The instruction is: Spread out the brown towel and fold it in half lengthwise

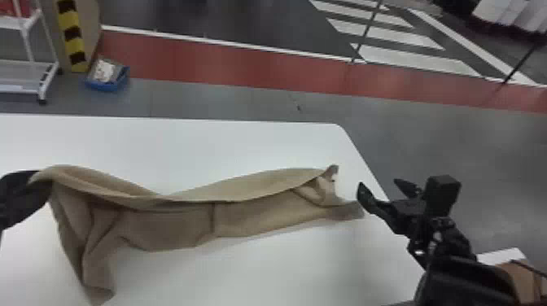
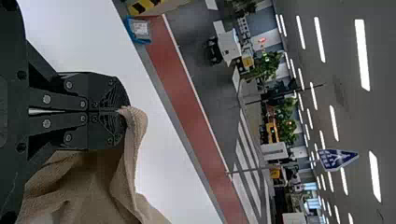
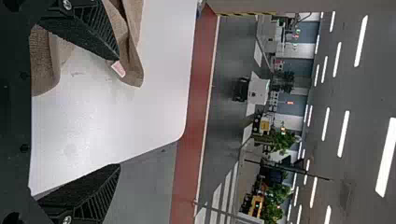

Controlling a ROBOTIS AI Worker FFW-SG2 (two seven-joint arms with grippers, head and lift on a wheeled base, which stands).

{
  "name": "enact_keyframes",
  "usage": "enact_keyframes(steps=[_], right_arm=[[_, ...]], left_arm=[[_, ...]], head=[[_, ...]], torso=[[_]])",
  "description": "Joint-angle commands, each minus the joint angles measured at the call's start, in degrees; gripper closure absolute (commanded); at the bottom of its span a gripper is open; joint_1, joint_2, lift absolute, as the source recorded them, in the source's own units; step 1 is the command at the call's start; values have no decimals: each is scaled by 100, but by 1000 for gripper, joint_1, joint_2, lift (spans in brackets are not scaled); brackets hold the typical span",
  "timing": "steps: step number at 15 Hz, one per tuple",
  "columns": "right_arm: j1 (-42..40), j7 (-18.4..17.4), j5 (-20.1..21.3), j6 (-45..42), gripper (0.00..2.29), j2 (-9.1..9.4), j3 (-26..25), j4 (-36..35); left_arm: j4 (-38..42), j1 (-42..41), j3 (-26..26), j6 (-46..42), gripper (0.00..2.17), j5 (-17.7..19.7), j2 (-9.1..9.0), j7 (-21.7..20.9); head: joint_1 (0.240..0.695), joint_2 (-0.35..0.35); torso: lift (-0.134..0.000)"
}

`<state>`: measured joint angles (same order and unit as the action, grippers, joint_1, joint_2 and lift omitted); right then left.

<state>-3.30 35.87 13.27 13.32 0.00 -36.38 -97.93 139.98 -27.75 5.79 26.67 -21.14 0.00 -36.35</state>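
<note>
So the near corner of my brown towel flops down toward the front of the bench, and the rest runs across it in a long, rumpled strip, upper edge curled over. My left tool is clamped on the towel's left end, bunching it up. Over at the other end, my right tool has its fingers well apart with nothing pinched, one tip just beside the cloth and a little pale tag. Past the bench's far edge there's a blue bin on the floor near a white cart, then a red strip, then white floor stripes.
</note>
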Motion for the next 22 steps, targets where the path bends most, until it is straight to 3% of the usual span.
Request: enact_keyframes(steps=[1, 5, 8, 11, 14, 15, 16, 17, 22], right_arm=[[14, -1, 0, 0, 63, 5, 26, 2], [22, -1, 53, 0, 63, 5, 35, 81], [-13, -1, 53, -17, 63, 5, 52, 81], [-39, 8, 53, -17, 63, 5, 26, 81], [-48, 8, 53, -35, 63, 5, 17, 72], [-57, 8, 53, -35, 63, 5, 26, 72], [-65, 8, 44, -53, 63, 5, 35, 72], [-74, -1, 44, -53, 63, 5, 35, 72], [-74, 96, 132, -123, 66, 5, 114, 28]], left_arm=[[311, 15, 18, 247, 1882, -118, -15, -4], [425, 331, -280, 634, 1882, -346, -15, -12], [-384, 1070, -948, 1355, 1878, -1234, -15, 93], [-1315, 1975, -1194, 2181, 1878, -1568, -15, 436], [-1772, 2748, -1370, 3025, 1845, -1630, -15, 638], [-1957, 2959, -1449, 3359, 1298, -1682, -15, 744], [-2203, 3073, -1484, 3411, 228, -1691, -15, 884], [-2414, 3144, -1484, 3464, -1, -1788, -15, 919], [-2502, 3003, -1221, 3534, 56, -1744, -15, 1025]], head=[[695, -319], [695, -309], [695, -317], [695, -312], [695, -293], [695, -287], [695, -277], [695, -271], [695, -244]], torso=[[-124], [-124], [-124], [-124], [-124], [-124], [-124], [-124], [-124]])
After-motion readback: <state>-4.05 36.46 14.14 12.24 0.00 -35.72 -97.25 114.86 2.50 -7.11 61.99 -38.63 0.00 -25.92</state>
